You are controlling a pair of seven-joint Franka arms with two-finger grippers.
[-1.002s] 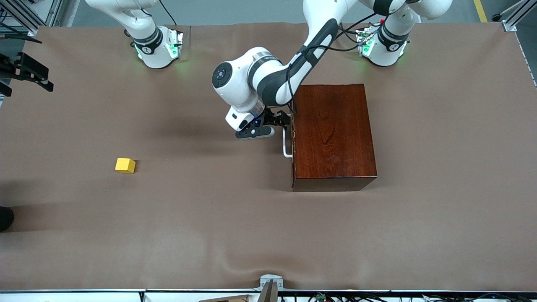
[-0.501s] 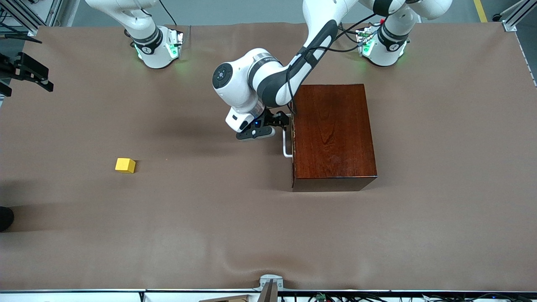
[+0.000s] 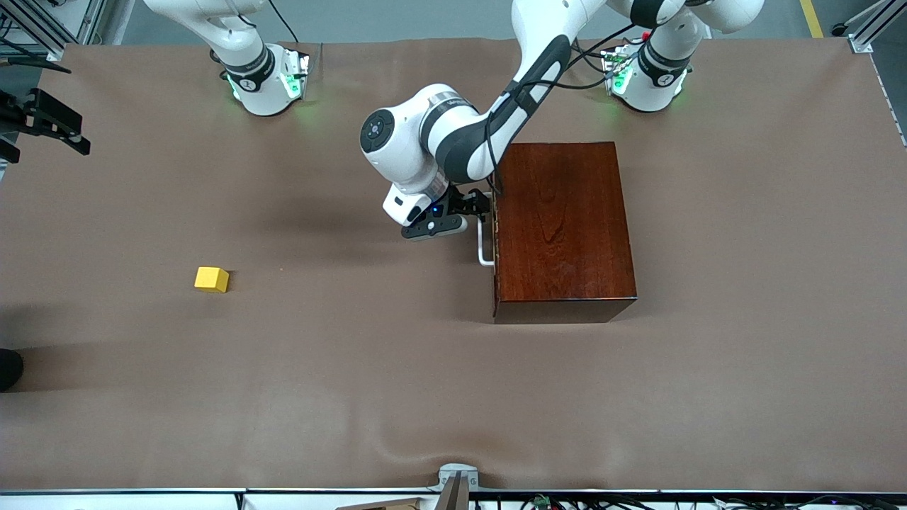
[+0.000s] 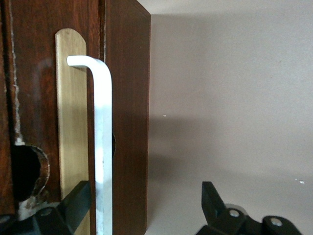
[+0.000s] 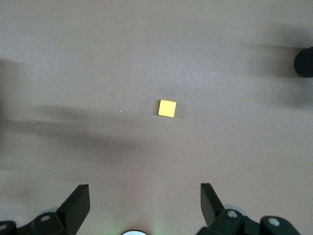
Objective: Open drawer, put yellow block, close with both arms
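Note:
The dark red-brown wooden box [image 3: 563, 227] stands mid-table with its drawer [image 4: 128, 122] pushed in. The white bar handle [image 3: 484, 244] faces the right arm's end of the table. My left gripper [image 3: 480, 205] is at the handle's end nearer the robots' bases. In the left wrist view that gripper [image 4: 145, 186] is open, with the white handle [image 4: 103, 147] between its fingers, close to one of them. The yellow block [image 3: 212, 279] lies alone on the cloth toward the right arm's end. My right gripper [image 5: 145, 188] hangs open high above the yellow block [image 5: 167, 108].
Brown cloth [image 3: 354, 397] covers the table. A dark round thing [image 3: 8, 368] sits at the edge of the right arm's end. A grey mount [image 3: 457, 482] is at the edge nearest the camera.
My left hand has edged slightly toward the box and its handle. The block, the box and the right arm have not moved.

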